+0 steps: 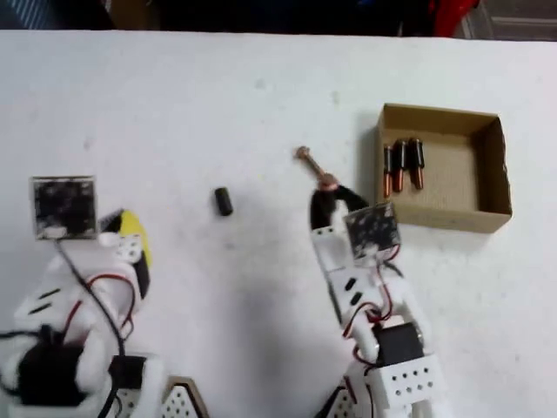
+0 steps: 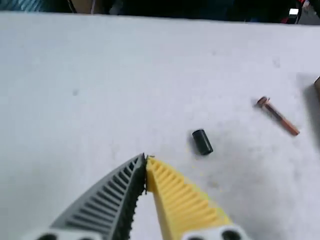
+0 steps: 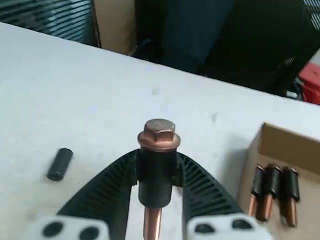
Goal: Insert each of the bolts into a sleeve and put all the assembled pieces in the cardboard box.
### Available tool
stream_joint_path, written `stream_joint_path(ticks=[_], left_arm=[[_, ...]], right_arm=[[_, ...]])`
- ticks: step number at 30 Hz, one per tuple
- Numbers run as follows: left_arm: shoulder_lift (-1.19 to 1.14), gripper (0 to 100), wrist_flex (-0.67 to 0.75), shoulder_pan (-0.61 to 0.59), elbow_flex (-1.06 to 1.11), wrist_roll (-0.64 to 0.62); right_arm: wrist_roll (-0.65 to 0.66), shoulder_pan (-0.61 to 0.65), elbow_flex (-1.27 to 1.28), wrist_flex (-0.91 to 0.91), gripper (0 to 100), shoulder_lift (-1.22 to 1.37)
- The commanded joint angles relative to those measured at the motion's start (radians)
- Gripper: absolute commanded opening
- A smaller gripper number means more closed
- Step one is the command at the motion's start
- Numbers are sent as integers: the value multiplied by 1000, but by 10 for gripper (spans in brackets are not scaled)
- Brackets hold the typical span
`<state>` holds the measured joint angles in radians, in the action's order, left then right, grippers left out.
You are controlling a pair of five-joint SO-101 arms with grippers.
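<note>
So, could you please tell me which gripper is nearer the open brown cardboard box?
Right. The right gripper, shut on a black-sleeved copper bolt, sits just beside the box; the left gripper is far across the table.

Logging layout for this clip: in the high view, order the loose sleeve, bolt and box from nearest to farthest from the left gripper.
1. Sleeve, lying loose between the two arms.
2. Bolt, held in the right gripper.
3. Box, beyond that gripper.
</note>
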<state>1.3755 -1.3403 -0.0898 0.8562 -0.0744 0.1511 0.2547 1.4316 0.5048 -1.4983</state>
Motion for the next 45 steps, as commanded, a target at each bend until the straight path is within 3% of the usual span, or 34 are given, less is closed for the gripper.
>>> stream_joint_path(ticks=[1,5,10,15,22,30,36,45], left_arm=[[-13,35,129,-12,152,6],[-13,35,261,-13,307,6],[-13,33,295,-12,411,6],[4,31,239,-13,387,8],[251,20,84,-12,377,54],[433,21,72,-12,509,69],[443,22,72,-12,597,124],[444,22,69,-12,651,147]], right_arm=[[12,-91,-150,174,17,-15],[12,-166,-241,283,18,-12],[69,-236,-322,298,17,-10],[97,-237,-361,297,17,-10],[92,-237,-431,303,16,15],[89,-237,-626,340,17,384],[89,-240,-775,338,17,719],[91,-403,-1062,280,18,1158]])
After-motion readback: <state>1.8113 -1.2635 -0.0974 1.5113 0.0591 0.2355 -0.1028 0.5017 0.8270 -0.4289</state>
